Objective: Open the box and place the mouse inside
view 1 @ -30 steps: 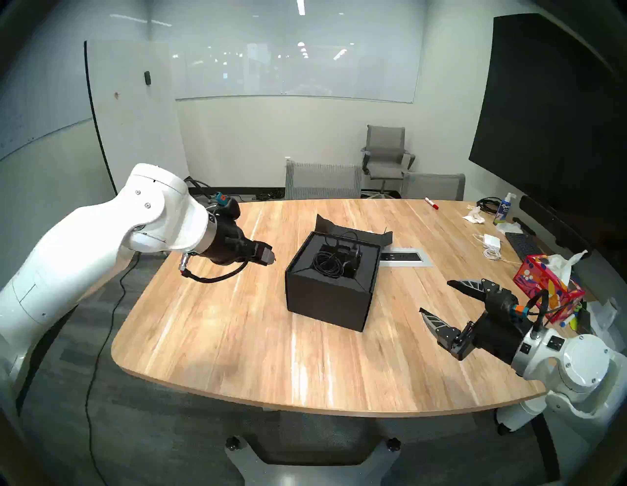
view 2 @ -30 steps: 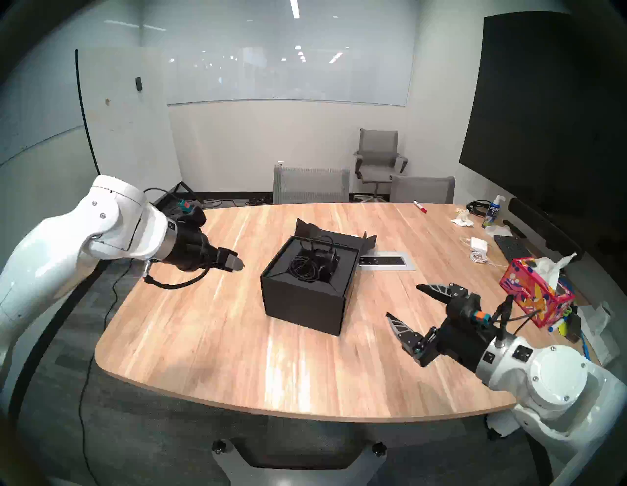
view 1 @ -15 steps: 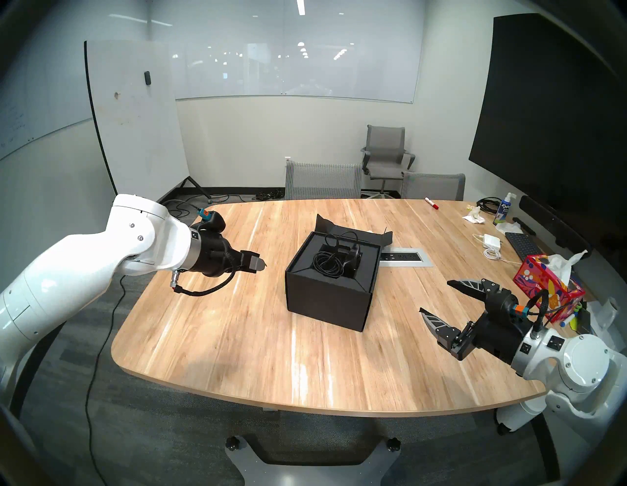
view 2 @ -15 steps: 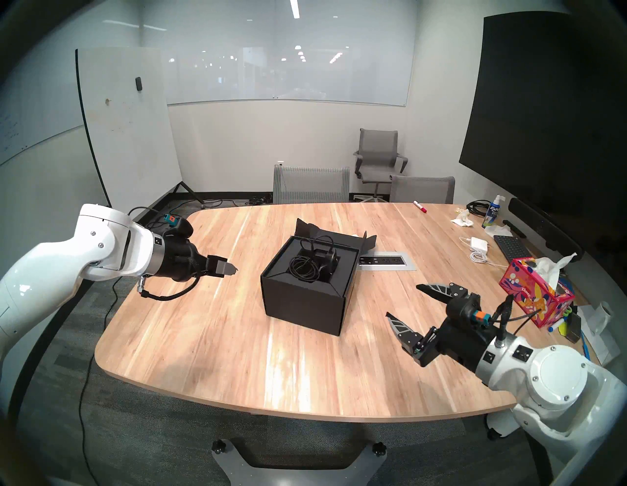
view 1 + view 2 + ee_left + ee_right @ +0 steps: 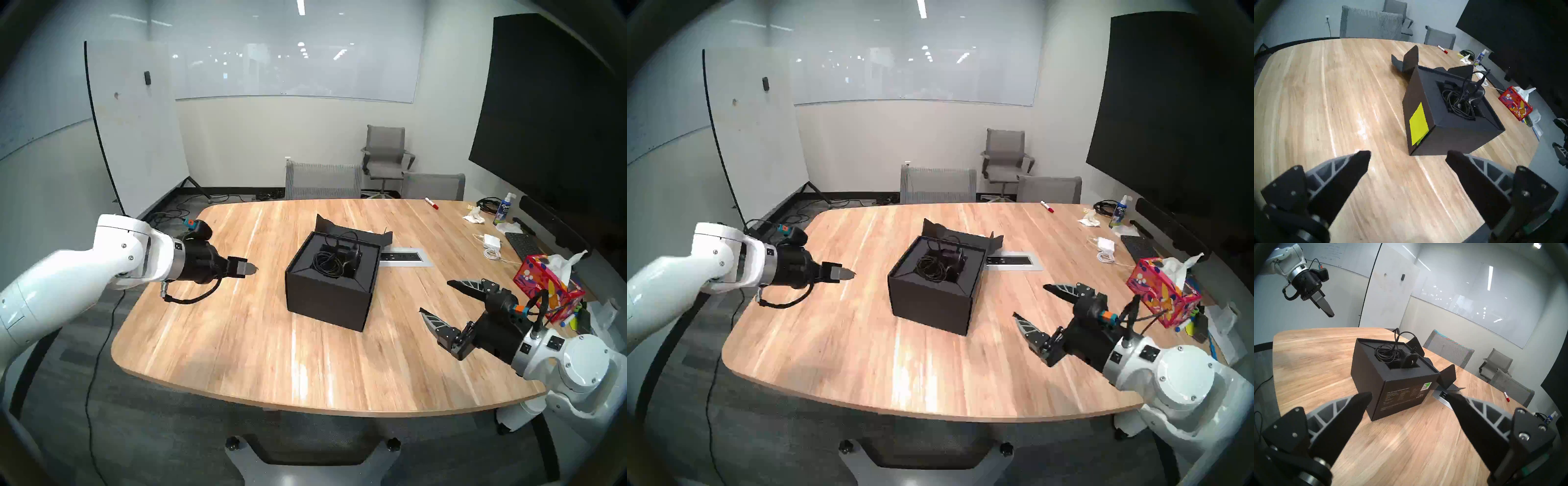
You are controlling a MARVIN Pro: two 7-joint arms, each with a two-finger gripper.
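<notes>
The black box (image 5: pixel 325 302) stands open in the middle of the table, its lid flap (image 5: pixel 353 230) folded back behind it. The black mouse (image 5: pixel 352 262) lies in the box's moulded recess, its cable (image 5: pixel 327 263) coiled beside it; it also shows in the wrist views as mouse (image 5: pixel 1474 96) and mouse (image 5: pixel 1409 360). A yellow sticky note (image 5: pixel 1418 123) is on the box's left side. My left gripper (image 5: pixel 251 269) hovers open and empty left of the box, clear of it. My right gripper (image 5: pixel 435 296) hangs open and empty to the box's front right.
A power socket panel (image 5: pixel 403 257) is set in the table behind the box. At the right edge are a red tissue box (image 5: pixel 546 288), a keyboard (image 5: pixel 522 244), a white charger (image 5: pixel 492 241), a spray bottle (image 5: pixel 504 208) and a red marker (image 5: pixel 431 203). Chairs stand at the far side.
My left arm has drawn back to the left and sunk lower, away from the box, its gripper still open. The right arm, box and mouse have not moved.
</notes>
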